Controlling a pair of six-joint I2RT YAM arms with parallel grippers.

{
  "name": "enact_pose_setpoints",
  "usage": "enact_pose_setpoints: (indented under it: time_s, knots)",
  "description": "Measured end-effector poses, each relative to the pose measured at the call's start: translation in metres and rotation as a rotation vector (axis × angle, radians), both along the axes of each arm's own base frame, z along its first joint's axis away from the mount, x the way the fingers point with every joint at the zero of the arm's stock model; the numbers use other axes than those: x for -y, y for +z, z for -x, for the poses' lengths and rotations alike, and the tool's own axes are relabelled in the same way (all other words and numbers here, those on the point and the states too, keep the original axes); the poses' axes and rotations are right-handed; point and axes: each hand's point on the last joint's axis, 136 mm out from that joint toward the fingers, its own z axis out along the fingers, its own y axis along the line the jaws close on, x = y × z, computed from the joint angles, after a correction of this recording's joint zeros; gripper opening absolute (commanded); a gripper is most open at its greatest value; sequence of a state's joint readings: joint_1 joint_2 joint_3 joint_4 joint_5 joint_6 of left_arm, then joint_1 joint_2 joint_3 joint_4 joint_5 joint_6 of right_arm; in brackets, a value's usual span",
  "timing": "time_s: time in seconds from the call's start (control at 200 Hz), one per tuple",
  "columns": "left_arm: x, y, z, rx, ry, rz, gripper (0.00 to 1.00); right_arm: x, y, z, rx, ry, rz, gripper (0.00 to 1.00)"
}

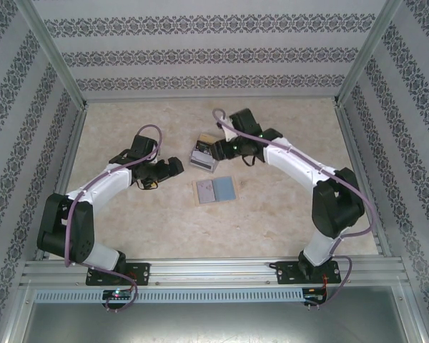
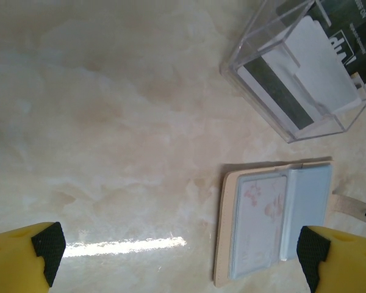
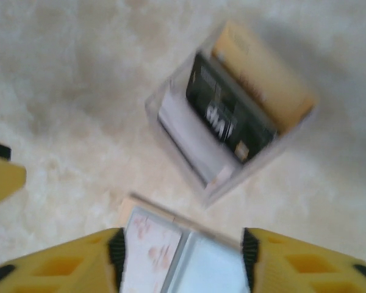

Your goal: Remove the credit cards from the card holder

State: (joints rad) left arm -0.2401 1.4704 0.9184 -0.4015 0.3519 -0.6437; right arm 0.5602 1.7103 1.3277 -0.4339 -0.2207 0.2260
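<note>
Left gripper: your left gripper (image 1: 170,169) is over the table (image 1: 257,229), left of the middle. Its jaws are spread wide with nothing between them, and its wrist view shows marble and the open card holder in the gap.
Right gripper: your right gripper (image 3: 183,259) is over the far middle of the table, just right of the clear box (image 1: 204,153). Its jaws stand apart and hold nothing, and the card holder on the table shows through the gap. That wrist view is blurred.
Card holder: the card holder (image 2: 274,226) lies open and flat in the middle of the table, between your two arms. It is just on the near side of the clear box and not touching it. It is tan outside with grey-blue pockets inside, and a tan strap (image 2: 354,207) with a snap sticks out of one side.
Holder pockets: one pocket shows a pale face with pinkish marks, and you cannot tell whether that is a card or the lining. The other is plain grey-blue.
Credit cards: the credit cards (image 3: 229,122) you can see stand on edge inside the clear box, packed side by side. There is a white one with a dark stripe, a black one with white lettering and a tan one.
Clear box: it is open-topped and sits on the table. In the wrist views neither gripper's fingers touch it.
</note>
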Motion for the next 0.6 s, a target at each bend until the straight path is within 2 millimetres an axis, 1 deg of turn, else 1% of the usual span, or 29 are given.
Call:
enact_pose_setpoints:
  time_s: [0.095,0.155,0.21,0.26,0.32,0.43,0.599]
  knots:
    - [-0.003,0.0,0.0,0.004,0.014,-0.01,1.0,-0.001,-0.03,0.03,-0.075,-0.022,0.051,0.73]
    - [-0.004,0.0,0.0,0.003,0.022,-0.015,0.99,-0.001,-0.048,0.049,-0.131,-0.029,0.078,0.76]
    - [-0.006,-0.001,0.0,0.002,0.028,-0.02,0.99,-0.002,-0.059,0.063,-0.168,-0.031,0.097,0.78]
    - [-0.009,-0.001,-0.001,0.002,0.04,-0.027,0.99,-0.003,-0.064,0.071,-0.184,-0.032,0.115,0.81]
    - [-0.012,-0.001,-0.002,0.003,0.051,-0.032,0.99,-0.004,-0.067,0.075,-0.19,-0.042,0.132,0.82]
    - [-0.015,-0.001,-0.003,0.003,0.061,-0.035,0.99,-0.006,-0.07,0.078,-0.183,-0.056,0.165,0.82]
    - [-0.013,0.002,-0.003,0.009,0.054,-0.023,0.99,-0.009,-0.089,0.073,-0.194,-0.079,0.242,0.8]
